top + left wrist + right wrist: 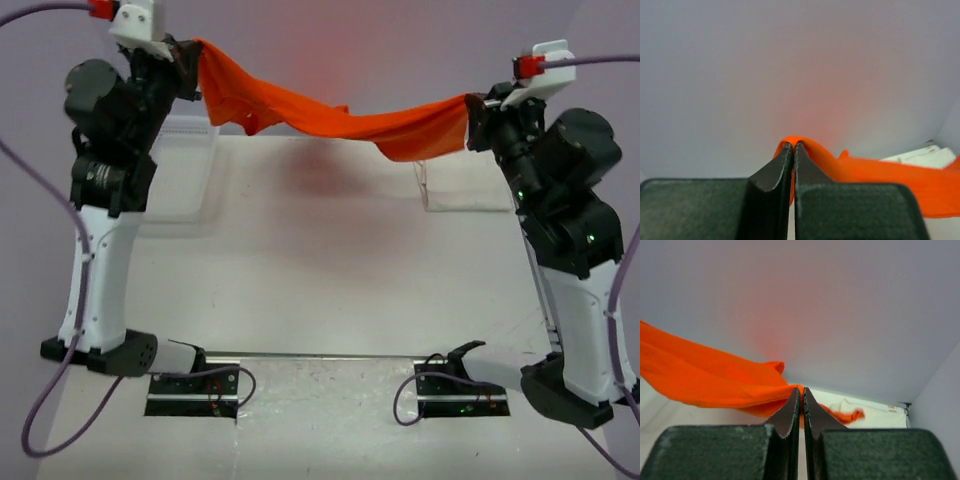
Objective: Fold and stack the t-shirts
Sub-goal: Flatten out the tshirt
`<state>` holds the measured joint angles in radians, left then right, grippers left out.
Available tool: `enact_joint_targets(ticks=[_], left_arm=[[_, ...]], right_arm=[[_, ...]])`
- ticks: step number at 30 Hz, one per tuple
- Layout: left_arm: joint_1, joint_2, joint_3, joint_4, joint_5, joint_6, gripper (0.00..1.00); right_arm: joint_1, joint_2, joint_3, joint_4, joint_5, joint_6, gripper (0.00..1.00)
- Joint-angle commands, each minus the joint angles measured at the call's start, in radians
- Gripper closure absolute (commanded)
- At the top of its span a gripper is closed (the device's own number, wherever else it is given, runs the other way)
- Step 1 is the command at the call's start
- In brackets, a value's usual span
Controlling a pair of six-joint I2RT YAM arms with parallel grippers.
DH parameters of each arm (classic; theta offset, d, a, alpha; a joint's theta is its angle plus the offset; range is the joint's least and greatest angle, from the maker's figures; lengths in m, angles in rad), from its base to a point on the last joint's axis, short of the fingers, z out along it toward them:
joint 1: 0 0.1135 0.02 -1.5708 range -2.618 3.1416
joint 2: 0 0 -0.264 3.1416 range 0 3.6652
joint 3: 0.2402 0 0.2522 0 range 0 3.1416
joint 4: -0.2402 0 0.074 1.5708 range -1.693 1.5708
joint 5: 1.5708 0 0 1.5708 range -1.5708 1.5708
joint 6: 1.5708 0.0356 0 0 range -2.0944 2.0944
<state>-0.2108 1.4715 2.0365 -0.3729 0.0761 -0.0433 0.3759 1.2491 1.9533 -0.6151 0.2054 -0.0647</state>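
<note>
The bright orange-red t-shirt [330, 118] hangs stretched in the air between my two grippers, above the far part of the table, sagging in the middle. My left gripper [195, 62] is shut on its left end; the cloth [890, 172] bulges over the pinched tips of the left gripper [792, 145]. On the other side my right gripper [472, 112] is shut on the right end, where the cloth [705, 377] runs off to the left of the right gripper [801, 390]. A flat cream-white t-shirt [465, 185] lies on the table below the right gripper, washed out.
A pale basket-like shape [182, 165] stands at the far left of the white table [320, 280], faint against it. A plain wall rises behind. Both arm bases and their cables sit along the near edge.
</note>
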Motion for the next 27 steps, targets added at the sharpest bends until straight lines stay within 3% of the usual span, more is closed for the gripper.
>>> enact_joint_targets(ticks=[1, 5, 13, 18, 21, 27], left_arm=[[-0.05, -0.184, -0.03, 0.032, 0.028, -0.018, 1.0], [-0.073, -0.312, 0.008, -0.041, 0.086, -0.047, 1.0], [-0.073, -0.298, 0.089, -0.081, 0.142, -0.059, 1.0], [-0.073, -0.084, 0.175, -0.063, 0.131, -0.017, 1.0], [-0.072, 0.067, 0.237, -0.06, 0.11, 0.019, 1.0], [-0.007, 0.366, 0.417, -0.032, 0.119, 0.02, 1.0]], right_arm=[[0.07, -0.088, -0.021, -0.032, 0.071, -0.014, 1.0], [0.132, -0.168, 0.01, -0.103, 0.091, 0.016, 1.0], [0.152, -0.226, -0.037, -0.103, 0.061, 0.057, 1.0], [0.132, -0.099, -0.083, -0.026, 0.068, 0.042, 1.0], [0.054, 0.028, -0.07, 0.029, -0.03, 0.057, 1.0], [-0.063, 0.34, 0.148, 0.044, -0.096, 0.043, 1.0]])
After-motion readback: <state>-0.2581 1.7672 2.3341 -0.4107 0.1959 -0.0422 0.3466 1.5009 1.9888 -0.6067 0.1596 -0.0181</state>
